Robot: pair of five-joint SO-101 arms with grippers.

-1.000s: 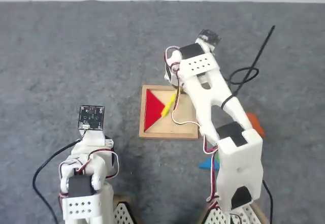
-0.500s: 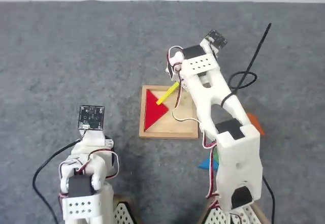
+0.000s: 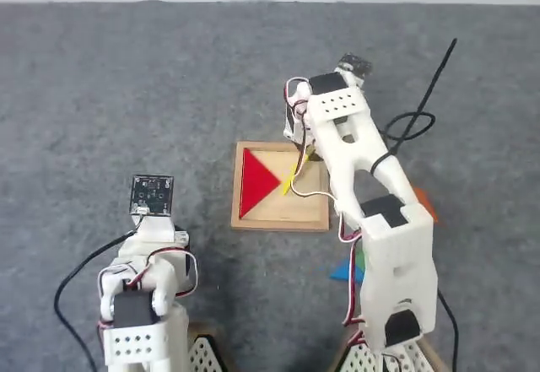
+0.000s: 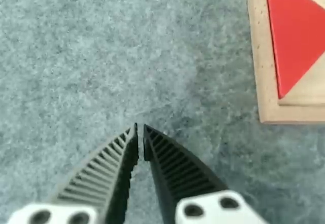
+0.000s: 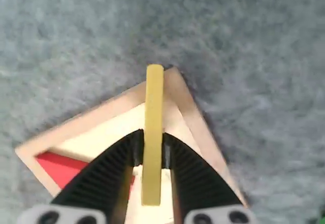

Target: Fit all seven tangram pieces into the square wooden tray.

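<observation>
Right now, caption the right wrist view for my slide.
Right gripper holds a yellow piece on edge over a wooden tray corner.

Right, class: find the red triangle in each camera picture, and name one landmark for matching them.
High view: the red triangle lies in the wooden tray, against its left wall.
Left wrist view: the red triangle sits inside the tray's corner, beyond the left gripper.
Right wrist view: its tip shows in the tray beside the right gripper, which holds the yellow piece.
Shared landmark: the tray's wooden rim.
</observation>
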